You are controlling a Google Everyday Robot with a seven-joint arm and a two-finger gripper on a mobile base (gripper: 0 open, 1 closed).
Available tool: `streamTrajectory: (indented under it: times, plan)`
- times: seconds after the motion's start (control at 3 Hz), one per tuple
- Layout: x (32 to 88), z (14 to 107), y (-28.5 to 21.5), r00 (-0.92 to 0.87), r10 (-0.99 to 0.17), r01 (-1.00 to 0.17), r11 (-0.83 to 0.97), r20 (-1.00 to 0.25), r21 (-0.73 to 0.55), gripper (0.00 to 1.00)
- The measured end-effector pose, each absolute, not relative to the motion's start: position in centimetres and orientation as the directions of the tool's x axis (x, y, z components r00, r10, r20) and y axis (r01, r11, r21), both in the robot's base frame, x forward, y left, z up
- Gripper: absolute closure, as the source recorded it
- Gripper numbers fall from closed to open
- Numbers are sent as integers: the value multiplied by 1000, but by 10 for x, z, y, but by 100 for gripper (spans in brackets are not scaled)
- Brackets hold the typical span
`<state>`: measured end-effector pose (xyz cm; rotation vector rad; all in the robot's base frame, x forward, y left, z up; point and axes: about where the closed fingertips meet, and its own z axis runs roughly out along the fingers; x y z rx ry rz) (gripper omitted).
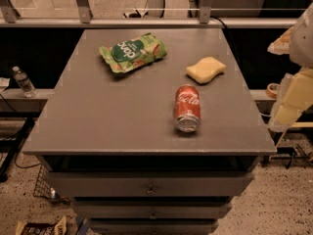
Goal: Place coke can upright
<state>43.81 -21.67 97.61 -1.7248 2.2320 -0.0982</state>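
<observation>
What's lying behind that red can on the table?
A yellow sponge, apart from the coke can; a green bag farther left. Under the can is hidden. The gripper hangs right of the table.

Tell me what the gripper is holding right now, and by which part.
Nothing: the gripper hangs off the right edge of the table, clear of the coke can, which lies on its side.

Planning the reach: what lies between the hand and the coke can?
In the camera view, only bare tabletop lies between the hand, beyond the table's right edge, and the coke can on its side; the sponge sits farther back.
</observation>
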Motion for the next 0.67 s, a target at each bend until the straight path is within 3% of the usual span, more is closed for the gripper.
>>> streamTrajectory:
  times: [0.67]
  plan:
    - [442,979,-201,-270,-938,-922,318,-219,-222,0]
